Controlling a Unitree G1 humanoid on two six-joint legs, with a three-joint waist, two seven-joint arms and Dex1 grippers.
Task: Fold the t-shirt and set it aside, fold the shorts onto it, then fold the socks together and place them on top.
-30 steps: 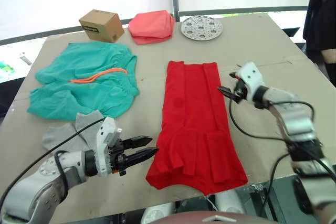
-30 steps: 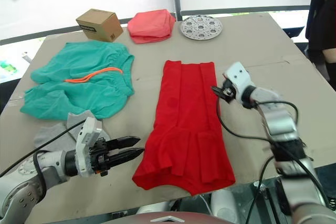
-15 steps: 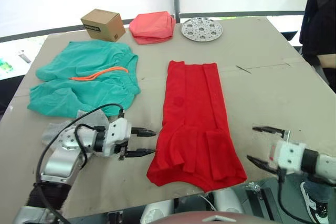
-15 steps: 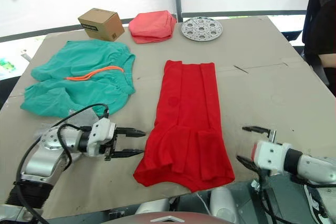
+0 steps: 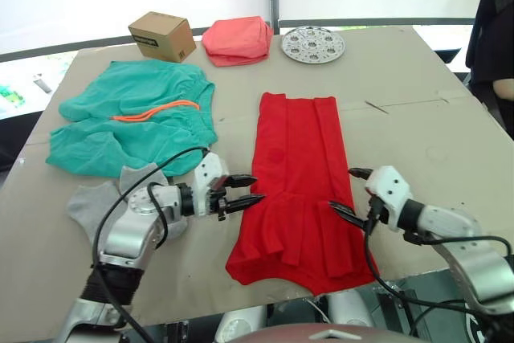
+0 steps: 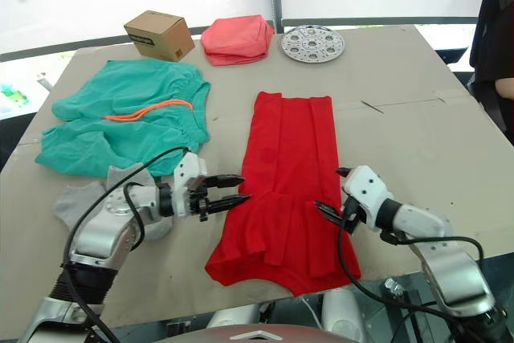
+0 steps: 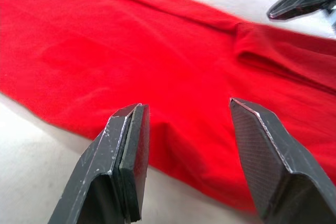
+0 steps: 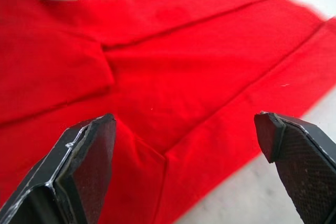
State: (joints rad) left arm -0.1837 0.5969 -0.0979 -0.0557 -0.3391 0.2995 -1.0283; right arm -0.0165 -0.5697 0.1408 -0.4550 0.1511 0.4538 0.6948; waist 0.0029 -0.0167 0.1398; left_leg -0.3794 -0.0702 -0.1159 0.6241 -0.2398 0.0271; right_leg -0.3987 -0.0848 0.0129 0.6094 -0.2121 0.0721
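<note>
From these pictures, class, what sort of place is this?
Probably an indoor test or workshop space, not a home: clothes lie on a cardboard-covered table, with a small cardboard box and a round metal plate beside bright windows.

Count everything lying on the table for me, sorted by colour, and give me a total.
Red: 1, the t-shirt
Salmon-pink: 1, the folded cloth
Teal-green: 1, the shorts
Light grey: 2, the socks
Brown: 1, the cardboard box
Silver: 1, the round plate
Total: 7
</note>
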